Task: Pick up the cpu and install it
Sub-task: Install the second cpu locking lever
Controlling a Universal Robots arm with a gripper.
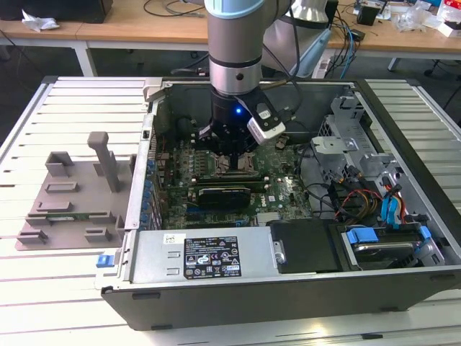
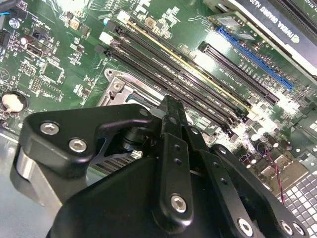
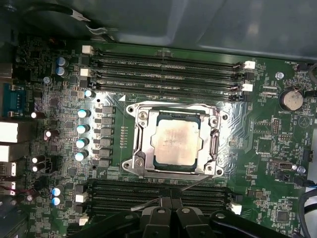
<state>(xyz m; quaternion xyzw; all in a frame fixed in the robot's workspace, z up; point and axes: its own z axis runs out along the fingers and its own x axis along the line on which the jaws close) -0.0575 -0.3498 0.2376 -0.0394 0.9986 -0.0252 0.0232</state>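
Note:
The cpu (image 3: 176,143), a small square chip with a pale silvery top, lies inside the metal-framed socket (image 3: 134,164) of the green motherboard (image 3: 59,99) in the first wrist view. My gripper (image 3: 172,199) hovers just beside the socket, over the memory slots, with its two black fingers (image 3: 159,214) drawn together and nothing between them. In the exterior view the gripper (image 1: 234,153) hangs down into the open computer case (image 1: 238,295), right above the board's middle. The second wrist view shows the gripper (image 2: 171,105) from behind, with the socket's frame (image 2: 116,89) past its tip.
A grey fixture plate (image 1: 72,194) with raised blocks lies on the slatted table at the exterior view's left. Inside the case are a power supply (image 1: 202,256), a graphics card (image 1: 223,194), cables and drive bays (image 1: 374,209). Memory slots (image 3: 168,69) flank the socket.

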